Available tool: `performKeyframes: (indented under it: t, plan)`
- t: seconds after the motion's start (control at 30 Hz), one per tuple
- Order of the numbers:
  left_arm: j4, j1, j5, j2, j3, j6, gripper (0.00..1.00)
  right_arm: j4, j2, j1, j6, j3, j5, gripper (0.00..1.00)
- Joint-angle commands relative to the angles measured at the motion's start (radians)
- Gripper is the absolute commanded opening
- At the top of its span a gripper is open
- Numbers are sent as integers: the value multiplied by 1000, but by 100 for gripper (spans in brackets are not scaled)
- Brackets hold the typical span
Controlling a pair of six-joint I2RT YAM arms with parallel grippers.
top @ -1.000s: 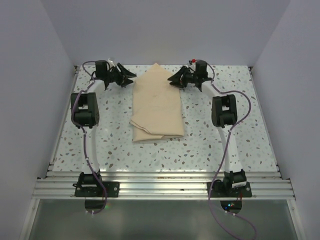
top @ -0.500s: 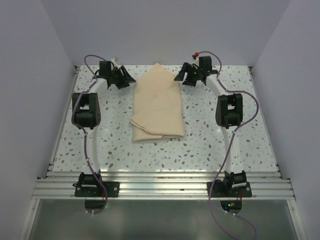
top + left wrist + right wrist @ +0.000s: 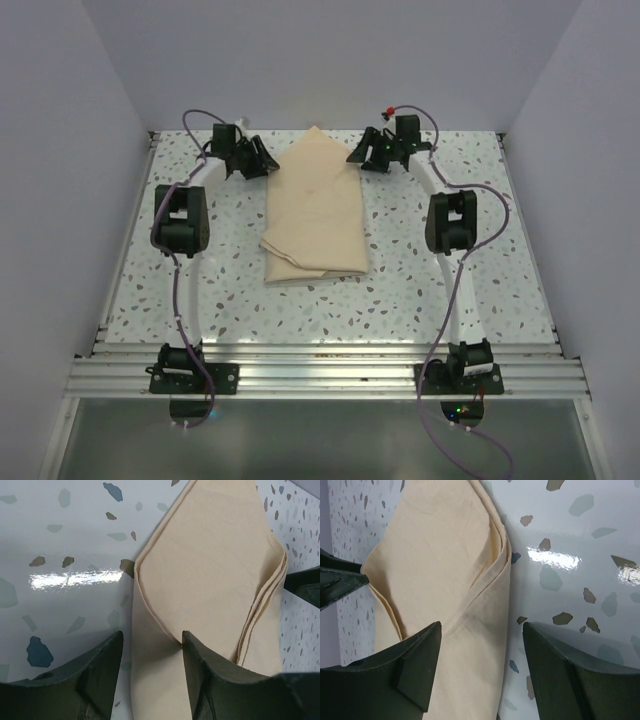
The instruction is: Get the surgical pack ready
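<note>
The surgical pack (image 3: 315, 215) is a tan sheet folded into a long parcel with a pointed far end, lying mid-table. My left gripper (image 3: 266, 160) stands open at the pack's far left edge. In the left wrist view its fingers straddle the folded left border of the pack (image 3: 210, 580), with the gripper (image 3: 151, 639) holding nothing. My right gripper (image 3: 354, 156) is open at the far right edge. Its wrist view shows the gripper (image 3: 482, 627) spanning the pack's layered right hem (image 3: 440, 570), jaws wide and not closed on the cloth.
The speckled white table (image 3: 430, 290) is boxed in by pale walls at the left, right and back. An aluminium rail (image 3: 320, 372) runs along the near edge by the arm bases. Each wrist view shows the other gripper's dark finger across the pack.
My right gripper has opened and drawn slightly back from the pack's far right edge. The left gripper has moved down at the pack's left edge. The pack has not moved.
</note>
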Motion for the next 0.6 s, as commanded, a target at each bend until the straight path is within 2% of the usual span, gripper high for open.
performKeyframes:
  t: [0.0,0.2,0.4,0.53,0.57]
  plan:
    - [-42,9,-71,28,29,32,55,-24,55,9,16,37,16,70]
    - [-71,12,-60,90,98,17,54,-13,125,20,54,131,16,67]
    - [-32,24,-26,117,115,-29,51,13,161,31,86,139,13,62]
    - [-32,26,12,162,161,-51,43,25,170,40,96,146,17,58]
    - [-30,27,27,168,170,-60,39,26,170,40,103,154,19,54]
